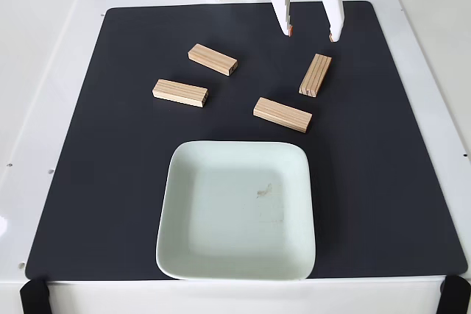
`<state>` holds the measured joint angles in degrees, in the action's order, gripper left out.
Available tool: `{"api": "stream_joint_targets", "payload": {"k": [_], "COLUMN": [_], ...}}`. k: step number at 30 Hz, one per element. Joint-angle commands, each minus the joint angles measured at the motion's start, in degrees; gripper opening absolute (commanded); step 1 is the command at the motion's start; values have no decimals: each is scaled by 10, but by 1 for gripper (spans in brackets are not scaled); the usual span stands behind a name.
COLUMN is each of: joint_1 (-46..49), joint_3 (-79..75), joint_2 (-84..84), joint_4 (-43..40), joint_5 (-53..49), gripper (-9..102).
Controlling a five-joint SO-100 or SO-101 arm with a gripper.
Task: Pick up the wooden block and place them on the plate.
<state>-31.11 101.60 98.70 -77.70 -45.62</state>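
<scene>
**A:** How far along is the job?

**B:** By my reading, at the start. The large pale mint-white square plate (235, 211) with its raised glossy rim holds no wood, only a faint smudge near its middle. All four small light-wood rectangular blocks lie on the black mat (397, 182), none touching another.

**A:** And the white two-finger gripper (311, 34)?

**B:** Spread wide and holding nothing, its fingertips hanging over the mat. The block standing lengthwise (316, 75) lies just below the gap between the fingers, nearest of the four. Another block (283, 115) is further below, close to the plate's rim. The angled block (213, 59) is off to the left of the fingers in the fixed view, and the last block (180, 93) is further left still.

**A:** So what remains?

**B:** Everything, I'd say: four grasps and four placements.

**A:** Anything unclear?

**B:** The arm is cut off by the top edge. How high the fingertips hang above the mat I cannot tell from this angle.
</scene>
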Motion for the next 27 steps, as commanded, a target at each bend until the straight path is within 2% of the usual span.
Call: {"api": "stream_joint_targets", "payload": {"k": [1,8,21,27], "joint_1": [-6,-17,-19,-20], "joint_3": [-16,-17,-6,66], "joint_2": [-14,-67,-110,-105], "joint_4": [51,106,112,196], "joint_5": [-7,-7,-1,-6], "gripper": [31,36,36,36]}}
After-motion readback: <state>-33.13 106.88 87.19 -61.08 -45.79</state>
